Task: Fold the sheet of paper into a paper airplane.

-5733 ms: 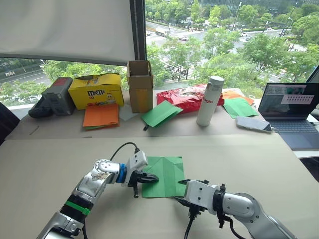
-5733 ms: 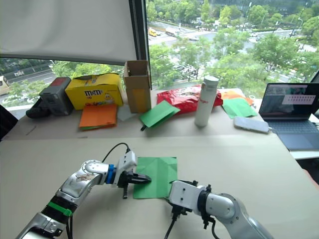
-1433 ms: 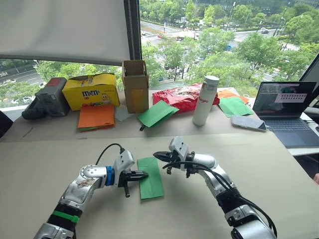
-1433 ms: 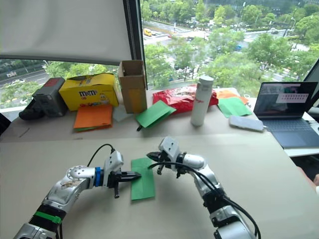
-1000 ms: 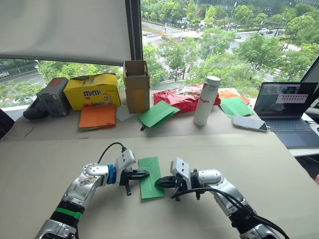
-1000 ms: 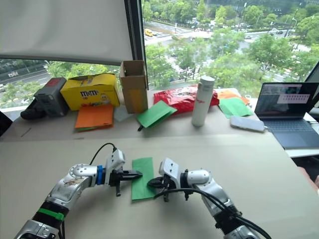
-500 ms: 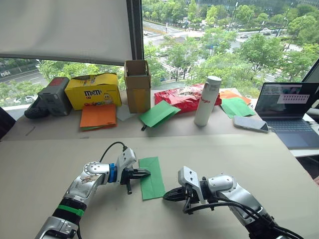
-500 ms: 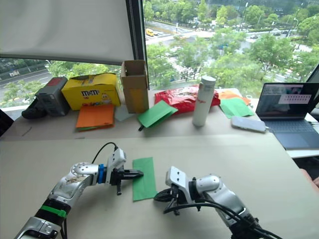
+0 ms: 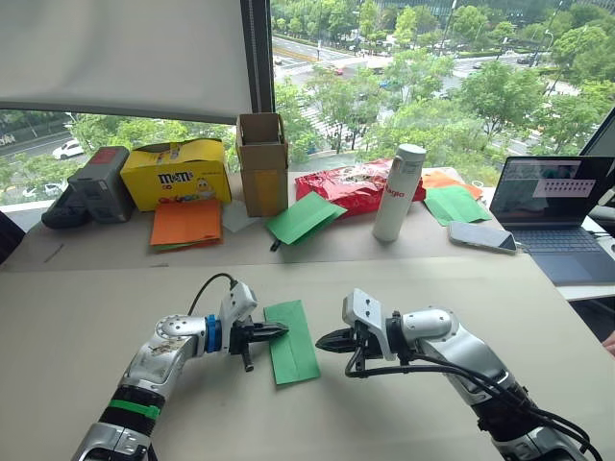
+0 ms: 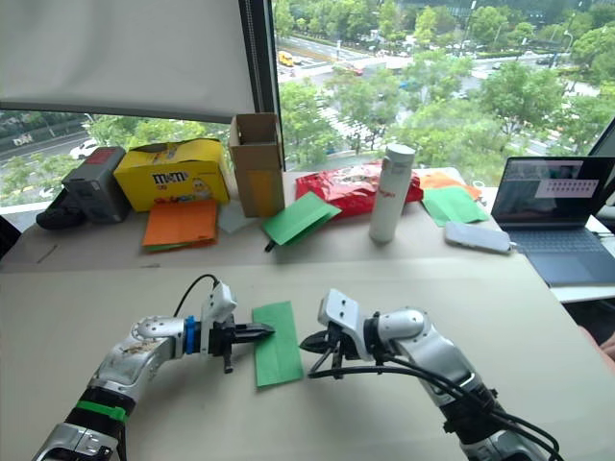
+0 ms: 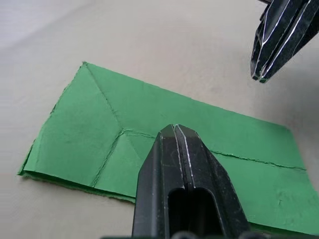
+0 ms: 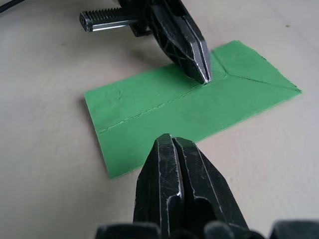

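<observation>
The bright green sheet of paper (image 9: 291, 341), folded into a narrow matte rectangle with raised straight creases and slightly ragged edges, is lying flat on the smooth beige table (image 9: 404, 288), between the two arms. The left gripper (image 9: 282, 330) is pressing its glossy black fingers, closed together into one wedge, down onto the paper's left part. The right gripper (image 9: 323, 340), its black faceted fingers likewise pinched together and holding nothing, is hovering just beside the paper's right edge.
</observation>
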